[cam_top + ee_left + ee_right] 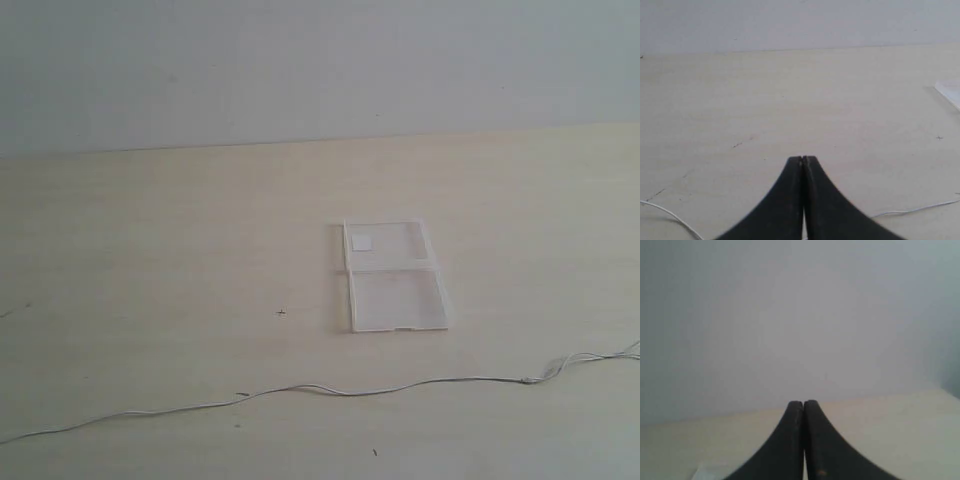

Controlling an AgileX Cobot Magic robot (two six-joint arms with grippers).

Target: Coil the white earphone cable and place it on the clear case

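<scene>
The white earphone cable [345, 391] lies stretched out across the near part of the table, splitting into two strands at the right [590, 358]. The clear case [393, 275] lies open and flat in the middle of the table, with its white sticker [361, 240] in the far left corner. Neither arm shows in the exterior view. My left gripper [803, 159] is shut and empty above the table, with bits of the cable [912, 209] on either side of it. My right gripper [803, 403] is shut and empty, facing the wall.
The light wooden table [150, 260] ends at a grey wall [300, 60]. A corner of the case [950, 91] shows in the left wrist view. A pale corner, perhaps of the case [707, 472], shows in the right wrist view.
</scene>
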